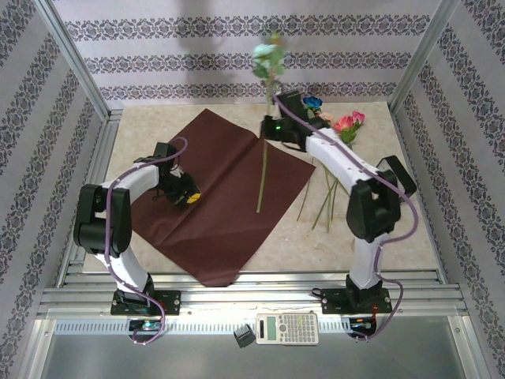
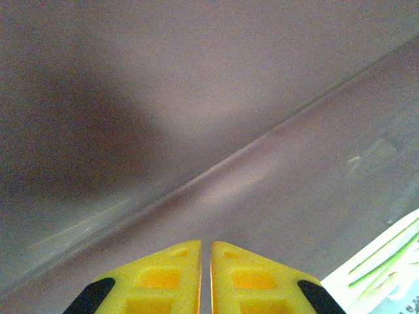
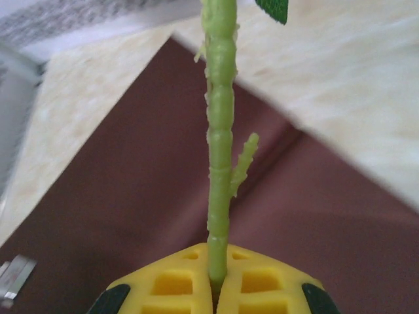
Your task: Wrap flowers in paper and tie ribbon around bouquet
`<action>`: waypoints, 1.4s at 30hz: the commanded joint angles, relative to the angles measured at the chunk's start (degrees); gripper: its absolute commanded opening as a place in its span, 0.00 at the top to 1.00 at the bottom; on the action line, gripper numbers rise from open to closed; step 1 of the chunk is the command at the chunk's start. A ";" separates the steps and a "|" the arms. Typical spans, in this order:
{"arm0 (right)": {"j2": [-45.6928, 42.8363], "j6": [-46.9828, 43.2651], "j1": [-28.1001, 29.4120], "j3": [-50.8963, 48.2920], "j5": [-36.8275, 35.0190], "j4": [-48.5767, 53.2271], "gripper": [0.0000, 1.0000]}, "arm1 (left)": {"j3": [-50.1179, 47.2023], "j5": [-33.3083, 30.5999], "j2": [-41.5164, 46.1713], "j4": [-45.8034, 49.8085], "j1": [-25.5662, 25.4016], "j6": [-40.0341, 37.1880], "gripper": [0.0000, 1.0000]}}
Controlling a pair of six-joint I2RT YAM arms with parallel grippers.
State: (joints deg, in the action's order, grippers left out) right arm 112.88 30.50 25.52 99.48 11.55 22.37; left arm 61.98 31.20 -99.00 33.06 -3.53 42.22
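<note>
Right tool holds one flower upright, bloom uppermost

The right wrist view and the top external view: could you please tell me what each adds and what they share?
Right wrist adds the side shoot on the stem, clamped between yellow fingers. Top external adds the left gripper over the paper, loose flowers and a calculator. Both share the right gripper holding that stem above the crimson paper.
</note>
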 commanded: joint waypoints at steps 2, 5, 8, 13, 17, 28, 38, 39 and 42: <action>8.80 6.59 4.03 7.77 9.85 -6.41 1.00 | 0.83 -1.06 -2.32 2.32 4.28 -2.36 0.89; 15.05 9.64 6.41 12.92 12.02 -7.79 1.00 | 2.00 -1.30 -5.09 2.31 4.77 -3.87 0.92; 21.37 11.68 8.36 19.17 14.18 -7.82 1.00 | 1.54 0.10 -6.65 0.36 4.55 -3.94 0.96; 30.20 13.34 10.47 29.38 15.87 -5.65 1.00 | 0.99 1.51 -7.71 -0.19 2.59 -4.73 0.96; 35.47 14.90 11.43 34.73 16.07 -3.72 1.00 | -0.29 1.23 -7.32 -0.78 2.56 -4.52 0.96; 31.29 9.87 9.45 35.22 13.38 5.95 0.49 | 1.61 0.29 -8.12 0.25 2.56 -4.57 0.96; 3.29 -1.46 -9.79 1.55 3.39 12.16 0.57 | 2.66 -0.68 -8.07 1.46 2.88 -5.03 0.97; 1.91 -1.82 -12.10 -0.40 2.02 13.25 0.59 | 2.63 -0.91 -8.11 1.91 3.14 -5.12 0.97; 0.34 -2.48 -17.25 -2.96 -1.12 16.25 0.62 | 2.11 -1.51 -7.87 2.27 4.17 -5.58 0.97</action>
State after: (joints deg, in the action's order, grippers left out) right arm 112.90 31.40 9.63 100.07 15.57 32.08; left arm 63.37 31.24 -106.17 33.06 -0.38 38.48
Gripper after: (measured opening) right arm 0.387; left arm 0.046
